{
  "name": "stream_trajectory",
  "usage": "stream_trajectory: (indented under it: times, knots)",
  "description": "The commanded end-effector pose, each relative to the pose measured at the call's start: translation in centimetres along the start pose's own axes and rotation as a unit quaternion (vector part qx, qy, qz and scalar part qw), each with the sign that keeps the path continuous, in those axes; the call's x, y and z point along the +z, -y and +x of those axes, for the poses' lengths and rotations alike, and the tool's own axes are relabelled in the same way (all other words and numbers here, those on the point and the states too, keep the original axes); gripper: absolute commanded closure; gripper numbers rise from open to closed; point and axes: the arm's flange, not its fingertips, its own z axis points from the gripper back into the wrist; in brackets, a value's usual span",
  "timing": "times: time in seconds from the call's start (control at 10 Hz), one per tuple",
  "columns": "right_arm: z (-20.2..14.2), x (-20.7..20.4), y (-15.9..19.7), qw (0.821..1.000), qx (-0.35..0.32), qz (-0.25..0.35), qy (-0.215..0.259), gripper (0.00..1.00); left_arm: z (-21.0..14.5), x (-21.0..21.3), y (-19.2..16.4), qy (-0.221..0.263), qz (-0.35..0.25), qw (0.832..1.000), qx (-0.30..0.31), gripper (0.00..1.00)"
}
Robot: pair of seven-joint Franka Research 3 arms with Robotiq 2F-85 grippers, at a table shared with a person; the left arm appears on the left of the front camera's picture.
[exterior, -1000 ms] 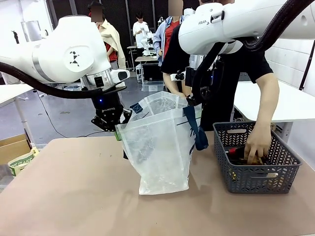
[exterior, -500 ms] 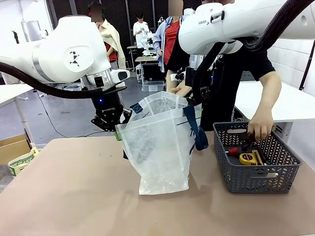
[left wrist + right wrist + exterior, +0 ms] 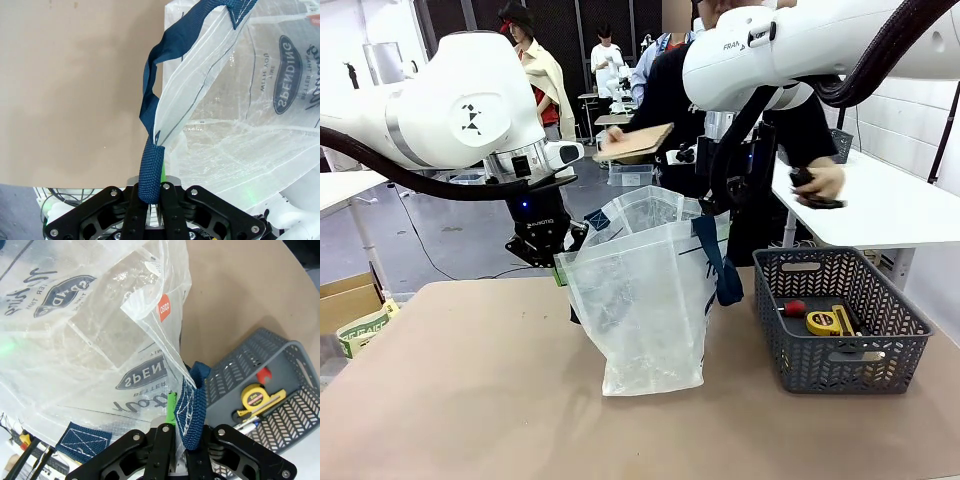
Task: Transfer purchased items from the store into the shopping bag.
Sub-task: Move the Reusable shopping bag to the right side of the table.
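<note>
The translucent shopping bag [image 3: 645, 290] stands open at mid-table, held by both grippers. My left gripper [image 3: 563, 266] is shut on a navy strap handle [image 3: 150, 165] at the bag's left rim, seen close in the left wrist view [image 3: 152, 192]. My right gripper [image 3: 713, 203] is shut on the other navy strap [image 3: 192, 405] together with the bag's edge, as the right wrist view [image 3: 180, 434] shows. Above the bag's mouth, a person's hand holds a flat brown packet [image 3: 635, 143]. The person's other hand [image 3: 817, 185] grips a dark object to the right.
A dark grey lattice basket [image 3: 840, 355] stands on the table right of the bag, holding a yellow tape measure [image 3: 825, 322] and a red-tipped item [image 3: 792, 307]. A white table [image 3: 890, 210] stands behind it. A cardboard box [image 3: 345, 300] sits off the table's left edge.
The person's hand has left the basket and risen over the white table, holding a dark object. The other hand now holds the brown packet over the bag. Both grippers kept still.
</note>
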Motion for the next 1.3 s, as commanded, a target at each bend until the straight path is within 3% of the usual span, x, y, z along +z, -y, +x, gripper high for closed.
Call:
stream_trajectory:
  times: [0.0, 1.2]
  knots:
    - [-0.16, -0.15, 0.33, 1.000, -0.009, -0.001, -0.003, 1.00, -0.25, 0.15, -0.75, -0.003, 0.009, 1.000, -0.001, 1.00]
    - [-0.16, -0.15, 0.33, 1.000, -0.009, -0.001, -0.003, 1.00, -0.25, 0.15, -0.75, -0.003, 0.009, 1.000, -0.001, 1.00]
